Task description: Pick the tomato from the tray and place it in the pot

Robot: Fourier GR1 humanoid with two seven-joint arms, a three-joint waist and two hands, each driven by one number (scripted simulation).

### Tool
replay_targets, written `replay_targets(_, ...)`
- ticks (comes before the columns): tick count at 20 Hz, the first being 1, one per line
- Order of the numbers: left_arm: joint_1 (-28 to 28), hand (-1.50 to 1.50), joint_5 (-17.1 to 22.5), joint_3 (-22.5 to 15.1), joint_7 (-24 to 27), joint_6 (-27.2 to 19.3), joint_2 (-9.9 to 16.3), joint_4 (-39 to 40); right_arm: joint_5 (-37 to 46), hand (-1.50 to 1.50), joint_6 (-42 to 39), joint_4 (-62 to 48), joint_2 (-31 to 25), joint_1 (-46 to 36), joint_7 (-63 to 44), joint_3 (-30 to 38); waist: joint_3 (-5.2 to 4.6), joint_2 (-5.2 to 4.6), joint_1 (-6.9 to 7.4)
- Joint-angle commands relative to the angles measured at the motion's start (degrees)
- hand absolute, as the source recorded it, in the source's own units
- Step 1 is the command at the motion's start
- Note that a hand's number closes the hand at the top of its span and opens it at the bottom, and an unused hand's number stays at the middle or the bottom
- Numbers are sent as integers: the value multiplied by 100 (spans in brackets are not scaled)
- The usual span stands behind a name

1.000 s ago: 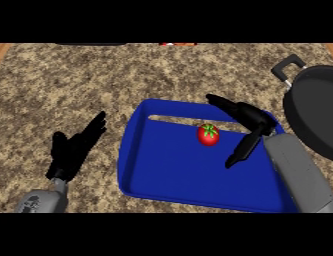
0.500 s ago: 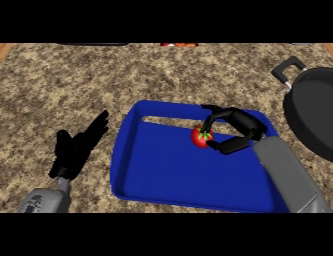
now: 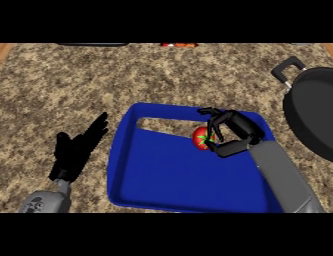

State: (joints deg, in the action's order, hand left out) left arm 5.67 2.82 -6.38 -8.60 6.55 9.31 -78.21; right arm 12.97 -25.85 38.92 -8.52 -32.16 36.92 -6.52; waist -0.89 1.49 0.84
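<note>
1. Location of the item. The tomato (image 3: 201,138) sits on the floor of the blue tray (image 3: 161,185), in its upper right part, close to the far wall and its handle slot.

2. Right hand. The right hand (image 3: 232,134) has its fingers and thumb curled round the tomato's right side. Only the left part of the fruit and its green star-shaped stem show past the fingers. Whether the tomato is clear of the tray floor cannot be told.

3. Left hand. The left hand (image 3: 77,149) rests with fingers straight on the worktop (image 3: 58,85), just left of the tray, holding nothing.

4. Handling judgement. A tomato is likely light, round and smooth-skinned, so it may roll or slip out of a partial wrap. It is also soft and would bruise under pinching. The sound hold is across its widest girth, thumb opposite fingers, with the stem left free.

5. Edges. The tray's raised rim stands between the tomato and the pot (image 3: 324,117). The item must be lifted above that rim, then above the pot's own rim, before travelling right.

6. Open room. The pot lies near the tray's right side, partly cut off by the view's edge, with its handle (image 3: 287,70) pointing to the upper left. The path to the right appears unobstructed.
</note>
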Motion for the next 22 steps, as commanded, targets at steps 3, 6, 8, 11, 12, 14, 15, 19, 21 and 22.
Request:
replay_targets(3,-325,0,96,327,34,-157,145,13,-494,150,639,-218,-1405,1196,356,1153,95,-90,-799)
replay_targets(6,-429,0,100,467,89,-266,197,-19,-897,150,906,-218,-1942,1386,391,1871,99,-83,-1177)
replay_targets(8,-470,0,106,479,127,-305,175,-156,-1132,150,977,-365,-2505,1757,602,2355,112,-105,-1065)
replay_targets(11,-635,0,122,261,241,-53,129,-223,-1566,150,682,-645,-3343,2245,929,3033,105,-139,-648)
replay_targets(12,-610,0,116,275,197,-63,144,-209,-1554,150,698,-660,-3578,2545,1140,3128,101,-134,-587)
replay_targets(14,-403,0,73,133,85,-66,35,-309,-1717,150,528,-861,-3868,2935,1387,3393,100,-142,-367)
replay_targets(15,-379,0,116,116,-104,45,111,-365,-1686,150,557,-916,-3935,3187,1616,3431,100,-142,-292)
replay_targets(19,69,0,-49,17,-428,-214,-121,-411,-1602,150,833,-1349,-4318,3331,2111,3652,105,-156,-147)
replay_targets(21,-206,0,-127,44,149,-16,-32,-61,-1698,150,1107,-571,-4377,3410,1574,3643,83,-143,-157)
replay_targets(22,-145,0,-128,113,135,-17,7,76,-1743,150,930,-444,-4560,3651,1660,3705,81,-141,-186)
